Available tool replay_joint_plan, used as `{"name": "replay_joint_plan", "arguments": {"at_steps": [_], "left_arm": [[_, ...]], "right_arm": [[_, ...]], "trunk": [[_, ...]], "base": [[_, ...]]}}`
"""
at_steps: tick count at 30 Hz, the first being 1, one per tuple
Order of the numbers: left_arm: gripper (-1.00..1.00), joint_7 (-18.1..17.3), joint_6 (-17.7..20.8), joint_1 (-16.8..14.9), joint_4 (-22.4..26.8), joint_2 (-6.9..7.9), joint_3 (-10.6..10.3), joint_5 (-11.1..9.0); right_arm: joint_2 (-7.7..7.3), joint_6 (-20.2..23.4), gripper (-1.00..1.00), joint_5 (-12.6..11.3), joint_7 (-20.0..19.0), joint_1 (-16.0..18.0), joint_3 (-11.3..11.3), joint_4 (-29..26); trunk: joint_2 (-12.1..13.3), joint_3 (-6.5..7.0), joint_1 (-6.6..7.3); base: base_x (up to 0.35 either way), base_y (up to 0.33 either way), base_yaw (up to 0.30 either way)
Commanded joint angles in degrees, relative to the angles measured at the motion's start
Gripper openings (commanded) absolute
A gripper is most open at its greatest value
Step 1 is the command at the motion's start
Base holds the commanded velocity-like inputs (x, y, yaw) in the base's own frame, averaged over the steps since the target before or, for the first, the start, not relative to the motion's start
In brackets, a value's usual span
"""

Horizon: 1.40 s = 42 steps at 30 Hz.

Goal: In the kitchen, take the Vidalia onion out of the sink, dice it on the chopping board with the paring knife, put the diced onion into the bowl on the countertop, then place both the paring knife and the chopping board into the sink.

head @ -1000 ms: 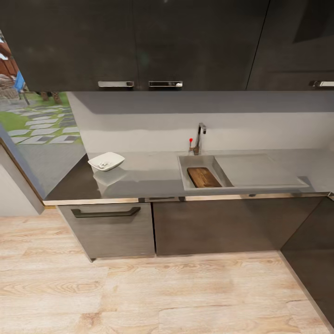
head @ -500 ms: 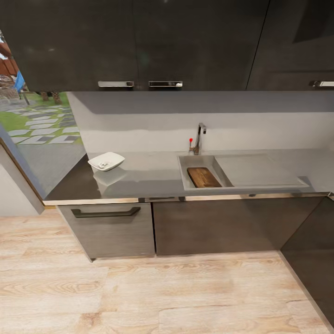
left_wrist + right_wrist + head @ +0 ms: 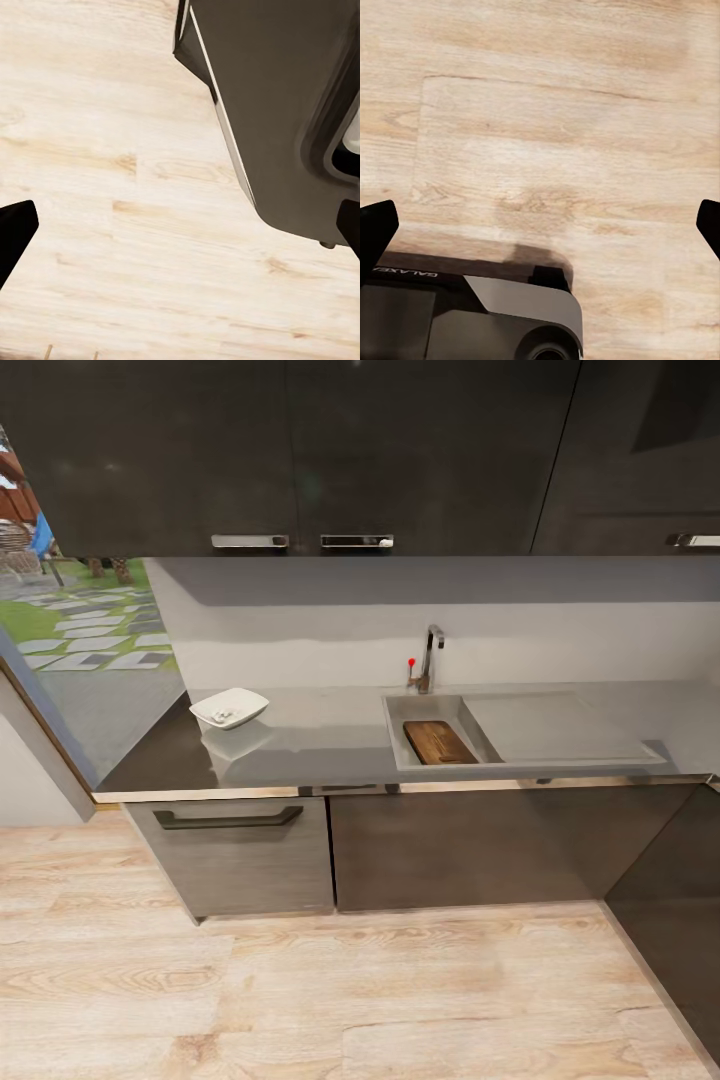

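The left gripper (image 3: 180,225) hung released over the wooden floor (image 3: 112,187), its two dark fingertips (image 3: 15,232) spread to opposite edges of the left wrist view with nothing between them, and part of the robot's dark base (image 3: 285,112) stood beside it. The right gripper (image 3: 540,225) was likewise spread wide and empty, its fingertips (image 3: 376,232) at the far edges of the right wrist view, above pale floorboards and another part of the robot's body marked with small lettering. Farther out, in the head view, the desk (image 3: 320,745) — a glossy grey slab with a thin pale front edge — ran across dark lower cabinets (image 3: 430,850), with dark upper cabinets (image 3: 300,450) above it. The sink (image 3: 398,735) was set into the desk, its drainboard wing stretching to the right and the tap (image 3: 430,655) with its red-tipped lever standing at the back rim. The chopping board (image 3: 438,742) lay inside the basin, dark brown and slightly angled. The bowl (image 3: 229,708) — white and shallow — sat well apart from the sink toward the left end of the desk, holding some small pale bits that were too small to make out. I could not pick out the paring knife.
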<state>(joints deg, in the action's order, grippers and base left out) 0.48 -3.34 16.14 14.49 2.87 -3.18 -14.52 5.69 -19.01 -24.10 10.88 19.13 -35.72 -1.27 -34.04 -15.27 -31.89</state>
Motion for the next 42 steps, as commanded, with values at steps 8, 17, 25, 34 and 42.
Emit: {"name": "replay_joint_plan", "arguments": {"at_steps": [8,17,25,34,42], "left_arm": [[1.00,0.1,-0.1,0.0,0.1,0.04,-0.3,-0.5],[1.00,0.1,-0.1,0.0,0.1,0.04,-0.3,-0.5],[1.00,0.1,-0.1,0.0,0.1,0.04,-0.3,-0.5],[1.00,0.1,-0.1,0.0,0.1,0.04,-0.3,-0.5],[1.00,0.1,-0.1,0.0,0.1,0.04,-0.3,-0.5]], "right_arm": [[0.02,-0.2,1.00,-0.4,0.2,0.0,-0.5,0.0],[0.02,-0.2,1.00,-0.4,0.2,0.0,-0.5,0.0],[0.02,-0.2,1.00,-0.4,0.2,0.0,-0.5,0.0],[0.02,-0.2,1.00,-0.4,0.2,0.0,-0.5,0.0],[0.02,-0.2,1.00,-0.4,0.2,0.0,-0.5,0.0]], "trunk": [[-0.1,-0.07,-0.02],[-0.1,-0.07,-0.02],[-0.1,-0.07,-0.02],[-0.1,-0.07,-0.02],[-0.1,-0.07,-0.02]], "base": [[0.000,0.000,0.000],[0.000,0.000,0.000],[0.000,0.000,0.000],[0.000,0.000,0.000],[0.000,0.000,0.000]]}}
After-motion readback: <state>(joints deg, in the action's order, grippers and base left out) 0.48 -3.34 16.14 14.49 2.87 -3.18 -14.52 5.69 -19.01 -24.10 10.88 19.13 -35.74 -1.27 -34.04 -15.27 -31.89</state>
